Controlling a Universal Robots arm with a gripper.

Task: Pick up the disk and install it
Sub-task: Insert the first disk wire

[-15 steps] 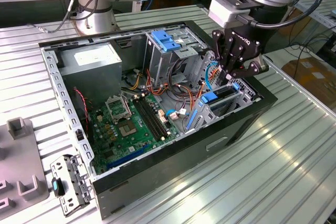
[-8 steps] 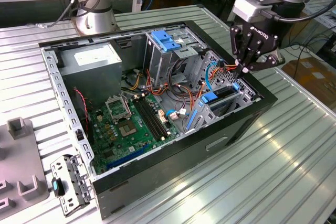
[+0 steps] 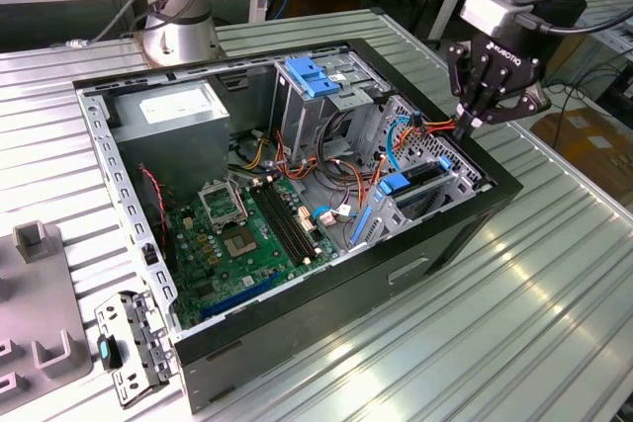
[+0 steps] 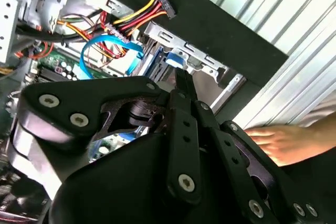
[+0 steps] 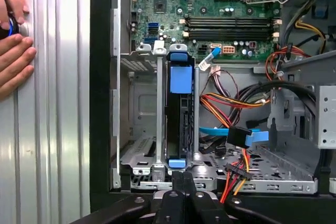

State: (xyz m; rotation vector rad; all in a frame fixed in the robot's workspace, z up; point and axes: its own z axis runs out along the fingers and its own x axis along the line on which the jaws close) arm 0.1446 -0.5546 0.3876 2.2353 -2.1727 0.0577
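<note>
Here I am over the open computer case (image 3: 346, 289) on the ribbed bench (image 3: 554, 333), and my gripper (image 3: 463, 127) hangs above the case's corner toward the exterior view's right. My fingers are pinched together into one narrow tip with nothing between them. The disk (image 5: 178, 121) is not in my grasp. It stands on edge in the drive cage (image 5: 157, 129), slotted between the cage's metal uprights, and from how it lies I'd call it already in its bay. Its blue carrier tab (image 5: 178, 80) faces the open side of the case, where a fingertip could reach it, and in the second wrist view my gripper (image 4: 181, 80) points straight at that blue end. With the jaws closed like this, the tip looks slim enough to press on the carrier rather than pick it up. I judge I'm just above it, though I can't tell whether there's contact. The blue data cable (image 5: 231, 132) and the red-and-yellow power lead (image 5: 237, 174) lie loose beside the cage, off the disk's slot. A person's hand (image 5: 13, 51) rests on the bench outside the case wall, well apart from my tip.
</note>
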